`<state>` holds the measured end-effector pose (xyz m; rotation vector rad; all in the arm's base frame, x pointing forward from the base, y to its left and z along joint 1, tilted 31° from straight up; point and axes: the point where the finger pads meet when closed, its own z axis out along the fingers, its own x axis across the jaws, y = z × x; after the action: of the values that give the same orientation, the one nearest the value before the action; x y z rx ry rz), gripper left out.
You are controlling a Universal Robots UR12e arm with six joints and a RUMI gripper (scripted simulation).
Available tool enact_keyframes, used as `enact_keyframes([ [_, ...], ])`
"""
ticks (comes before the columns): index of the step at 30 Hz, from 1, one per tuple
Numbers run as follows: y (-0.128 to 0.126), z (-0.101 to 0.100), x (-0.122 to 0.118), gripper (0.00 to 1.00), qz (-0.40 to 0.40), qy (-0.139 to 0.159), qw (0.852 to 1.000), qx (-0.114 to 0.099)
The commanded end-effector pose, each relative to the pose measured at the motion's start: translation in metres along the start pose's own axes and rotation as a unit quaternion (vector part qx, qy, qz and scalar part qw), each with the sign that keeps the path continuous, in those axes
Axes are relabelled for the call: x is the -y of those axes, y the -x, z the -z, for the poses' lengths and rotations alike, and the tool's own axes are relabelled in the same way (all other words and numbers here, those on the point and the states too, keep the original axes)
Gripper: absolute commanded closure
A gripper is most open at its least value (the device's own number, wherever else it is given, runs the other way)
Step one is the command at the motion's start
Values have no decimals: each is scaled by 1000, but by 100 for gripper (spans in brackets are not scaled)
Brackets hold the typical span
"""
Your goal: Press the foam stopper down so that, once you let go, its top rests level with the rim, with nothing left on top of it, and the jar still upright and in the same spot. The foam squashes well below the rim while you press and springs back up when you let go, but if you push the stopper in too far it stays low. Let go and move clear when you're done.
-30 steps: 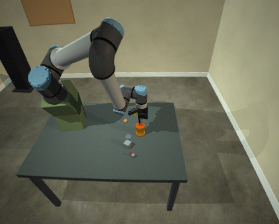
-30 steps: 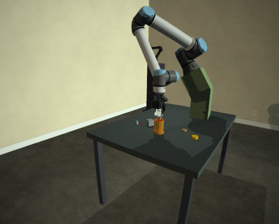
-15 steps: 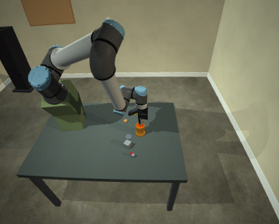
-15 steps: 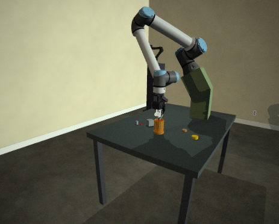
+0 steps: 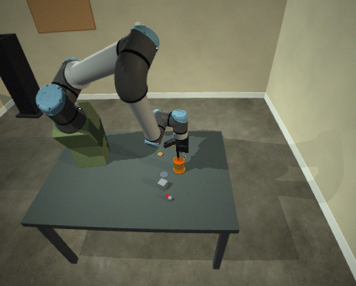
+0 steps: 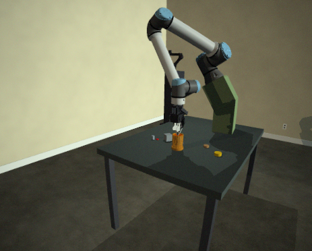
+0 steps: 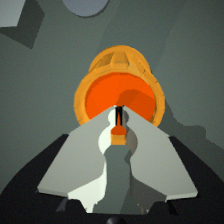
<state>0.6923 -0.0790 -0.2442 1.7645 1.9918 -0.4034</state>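
Note:
An orange jar [image 5: 179,165] stands upright near the middle of the table; it also shows in the exterior view [image 6: 177,142] and the wrist view [image 7: 120,85]. Its orange-red foam stopper [image 7: 119,100] sits inside the mouth, below the rim. My gripper [image 7: 118,107] is shut with nothing between the fingers. Its closed tips point straight down onto the stopper's top, inside the jar mouth. In the top and exterior views the gripper [image 5: 180,154] stands right over the jar.
A grey cube [image 5: 163,184], a flat grey disc [image 5: 164,174], a small grey-and-red piece [image 5: 169,197] and a small orange disc [image 5: 160,154] lie near the jar. A yellow disc [image 6: 217,154] lies farther off. The green robot base [image 5: 83,138] stands at the table's back left.

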Motion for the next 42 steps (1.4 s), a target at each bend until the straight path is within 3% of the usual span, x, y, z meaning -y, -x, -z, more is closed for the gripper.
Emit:
enact_keyframes([
  [1,0,0,0,100,0,0,1000,0],
  [34,0,1,0,100,0,0,1000,0],
  [42,0,11,0,100,0,0,1000,0],
])
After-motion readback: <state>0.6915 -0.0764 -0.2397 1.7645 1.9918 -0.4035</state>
